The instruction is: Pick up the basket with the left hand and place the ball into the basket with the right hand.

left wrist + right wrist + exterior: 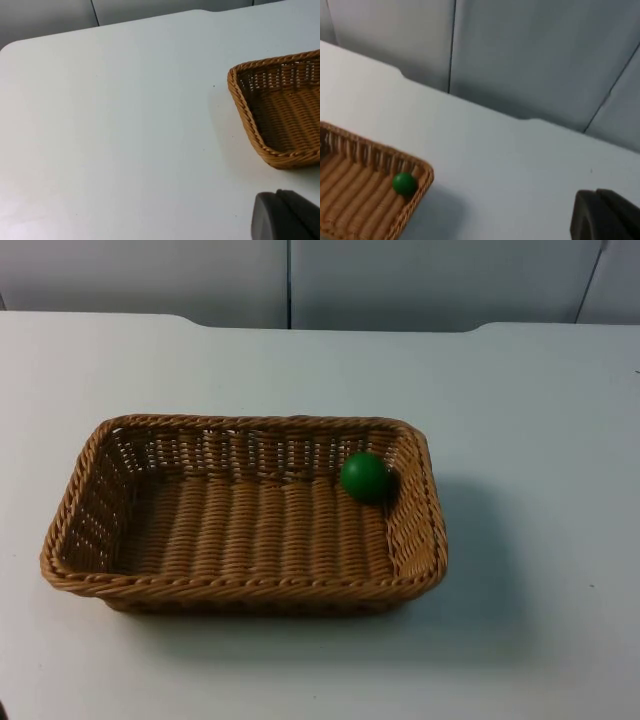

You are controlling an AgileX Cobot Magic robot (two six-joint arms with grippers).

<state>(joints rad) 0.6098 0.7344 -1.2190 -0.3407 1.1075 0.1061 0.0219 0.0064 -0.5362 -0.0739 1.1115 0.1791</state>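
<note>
A tan wicker basket (240, 585) stands flat on the white table, a little left of the middle. A green ball (365, 477) lies inside it, against the far right corner. The left wrist view shows the left end of the basket (245, 112), with a black fingertip (287, 217) of my left gripper over bare table, apart from that end. In the right wrist view the basket (375, 146) holds the ball (404, 183), and a black fingertip (605, 215) of my right gripper hangs well off to the basket's side. Neither gripper touches anything.
Bare white table (540, 440) runs all around the basket. The grey partition wall (290, 280) closes off the table's far edge.
</note>
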